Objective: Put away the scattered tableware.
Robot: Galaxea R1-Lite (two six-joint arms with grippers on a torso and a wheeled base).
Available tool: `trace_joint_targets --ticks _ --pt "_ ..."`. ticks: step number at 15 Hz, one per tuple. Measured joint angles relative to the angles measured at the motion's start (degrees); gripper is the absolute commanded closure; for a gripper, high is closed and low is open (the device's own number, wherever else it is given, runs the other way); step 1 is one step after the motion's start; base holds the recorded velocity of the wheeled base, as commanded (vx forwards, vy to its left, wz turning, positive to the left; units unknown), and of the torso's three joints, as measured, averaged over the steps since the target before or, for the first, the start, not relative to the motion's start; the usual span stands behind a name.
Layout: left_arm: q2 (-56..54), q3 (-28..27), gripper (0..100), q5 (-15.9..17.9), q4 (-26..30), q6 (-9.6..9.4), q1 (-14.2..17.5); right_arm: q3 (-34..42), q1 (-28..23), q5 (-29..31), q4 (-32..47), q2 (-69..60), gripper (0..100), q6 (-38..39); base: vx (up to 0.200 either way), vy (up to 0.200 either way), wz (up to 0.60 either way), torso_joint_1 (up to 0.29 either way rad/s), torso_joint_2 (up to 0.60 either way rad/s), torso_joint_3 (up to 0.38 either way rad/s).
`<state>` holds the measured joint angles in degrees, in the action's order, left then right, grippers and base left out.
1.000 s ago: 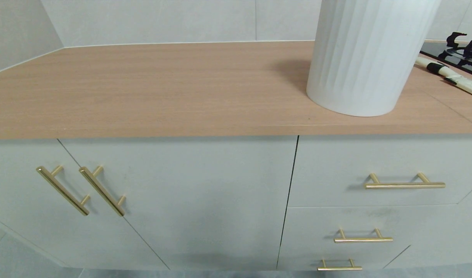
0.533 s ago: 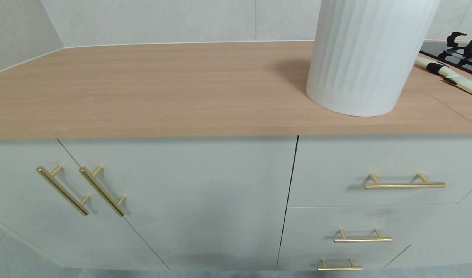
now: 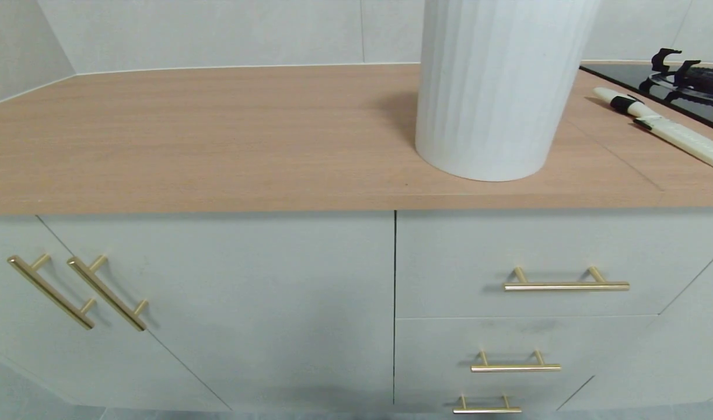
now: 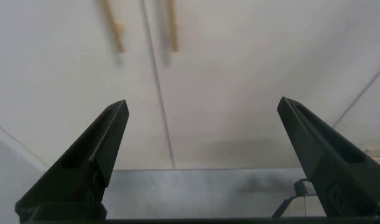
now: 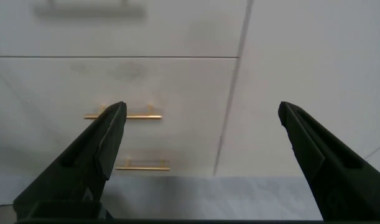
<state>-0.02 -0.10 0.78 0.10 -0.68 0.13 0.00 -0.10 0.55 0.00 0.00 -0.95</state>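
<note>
A cream-handled knife (image 3: 666, 128) with a black band lies on the wooden countertop (image 3: 216, 140) at the far right, beside the stove. A tall white ribbed container (image 3: 496, 87) stands on the counter right of centre. My left gripper (image 4: 202, 155) is open and empty, low in front of the cabinet doors. My right gripper (image 5: 202, 155) is open and empty too, facing the lower drawer fronts.
Grey cabinet doors with slanted gold handles (image 3: 76, 291) are at the lower left. Three drawers with gold bar handles (image 3: 566, 284) sit at the lower right. A black stove (image 3: 677, 81) occupies the counter's far right corner. Tiled wall runs behind the counter.
The whole head view has shifted: everything now sits farther left in the picture, so the camera moved right. More of the knife and stove shows. Nothing on the counter moved.
</note>
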Motion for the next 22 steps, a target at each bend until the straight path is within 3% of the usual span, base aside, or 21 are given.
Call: trace_joint_targets --ticks 17,22 --pt "0.0 0.0 0 0.0 0.0 0.09 0.0 0.0 0.0 0.0 0.0 0.0 0 -0.1 0.0 -0.012 0.0 0.003 -0.01 -0.001" --pt "0.0 0.0 0 0.0 0.0 0.06 0.0 0.0 0.0 0.0 0.0 0.0 0 -0.1 0.0 0.0 0.0 0.15 -0.26 -0.233"
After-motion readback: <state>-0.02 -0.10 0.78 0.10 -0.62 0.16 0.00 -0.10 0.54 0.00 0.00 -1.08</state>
